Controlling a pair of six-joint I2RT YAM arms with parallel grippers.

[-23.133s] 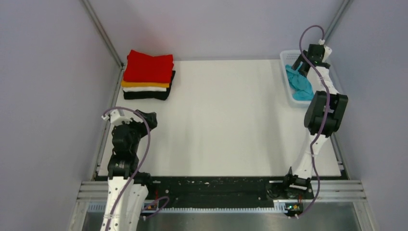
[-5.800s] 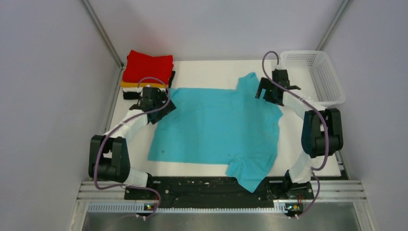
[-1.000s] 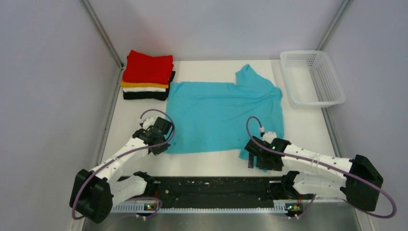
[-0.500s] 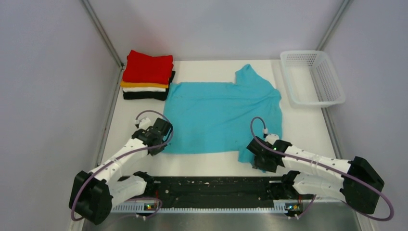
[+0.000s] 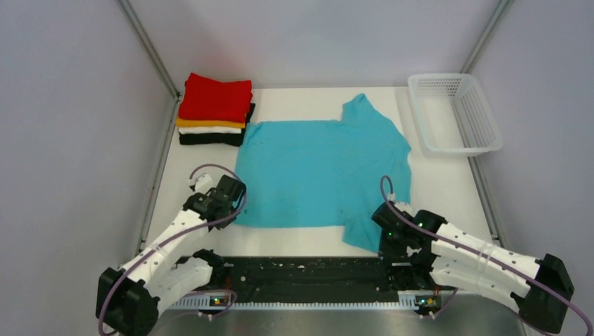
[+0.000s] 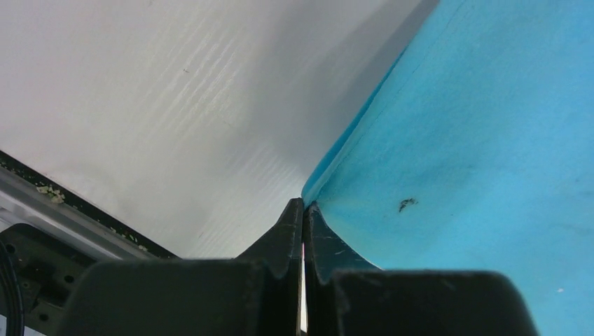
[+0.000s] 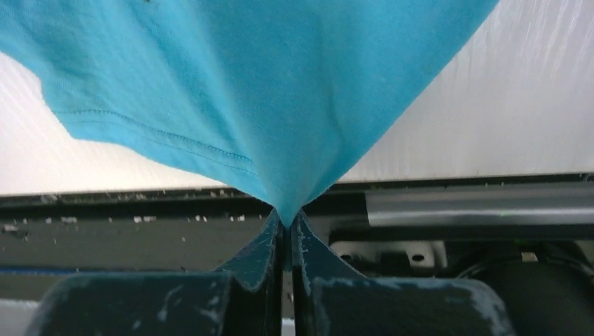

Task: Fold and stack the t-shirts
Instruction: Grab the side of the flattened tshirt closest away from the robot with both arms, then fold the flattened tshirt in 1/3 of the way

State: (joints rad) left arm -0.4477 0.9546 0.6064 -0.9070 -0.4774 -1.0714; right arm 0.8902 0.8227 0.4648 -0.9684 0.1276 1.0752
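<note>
Pinching the turquoise t-shirt (image 5: 319,168) at two near points. I read the step as tensioning and squaring the shirt before its first fold. The left tool (image 6: 302,210) is clamped tight on the near hem corner, and the cloth there is raised a little off the white counter (image 5: 308,96). The right tool (image 7: 287,218) is clamped on the tip of the near sleeve. That fabric is drawn into a taut cone over the counter's black near edge.

The rest of the shirt lies flat mid-counter, sideways — hem to the left, far sleeve pointing at the far edge. The folded stack (image 5: 216,112) sits in the far-left corner, just beside the shirt's far hem corner — red on top, then orange, white and black. The white mesh basket (image 5: 483,143) is at far right, apart from the shirt.

The next move likely calls for both grips to hold and travel together. They would either lay the near sleeve inward or carry the near edge over toward the far one. Uneven pull would probably skew the body or drag it toward the stack.
</note>
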